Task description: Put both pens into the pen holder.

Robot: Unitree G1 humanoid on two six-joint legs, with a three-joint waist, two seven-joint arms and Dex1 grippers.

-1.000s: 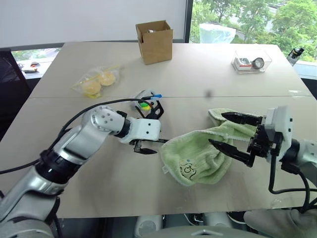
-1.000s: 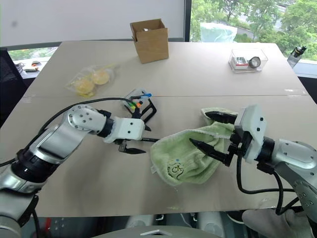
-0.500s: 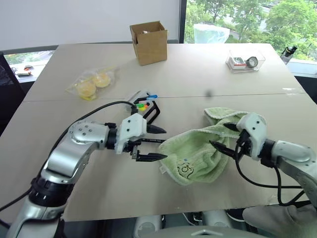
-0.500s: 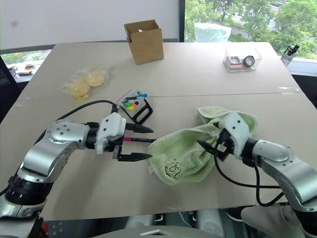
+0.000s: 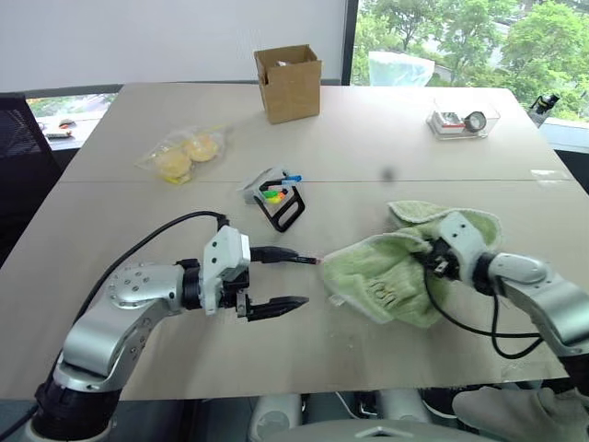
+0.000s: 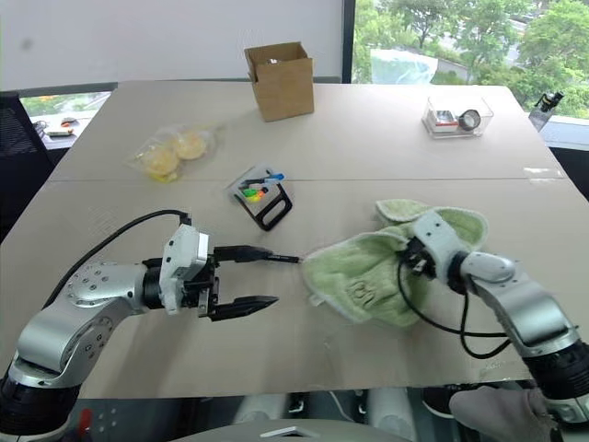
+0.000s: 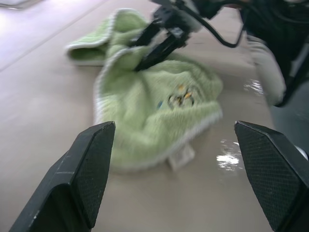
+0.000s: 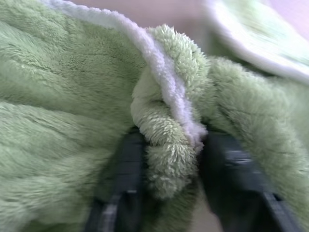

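Left eye view: the left claw (image 5: 287, 280) hovers low over the table (image 5: 386, 138) with its two black fingers spread wide and nothing between them. A dark pen (image 5: 306, 261) lies flat on the table just past the tip of the upper finger, and its far end reaches the edge of a green towel (image 5: 382, 285). Whether finger and pen touch cannot be told. The pen holder (image 5: 285, 210) lies farther up the table, well apart from both claws; it looks tipped over, with green and orange highlighters (image 5: 270, 194) at its mouth. A pen with a light blue cap (image 5: 292, 178) pokes out of the holder at its far side. The right claw (image 5: 433, 262) is dug into the towel near its crumpled far end. Behind stand a cardboard box (image 5: 288, 83), a bag of yellow round things (image 5: 179, 155) and a clear tray (image 5: 465, 120).

Left wrist view: the left claw's own fingers stand far apart, framing the towel on the table ahead. The right claw presses into the towel's far side.

Right wrist view: the right claw is clenched on a thick fold of the towel, one finger on each side of the white-edged fold, and the cloth bulges up between them.
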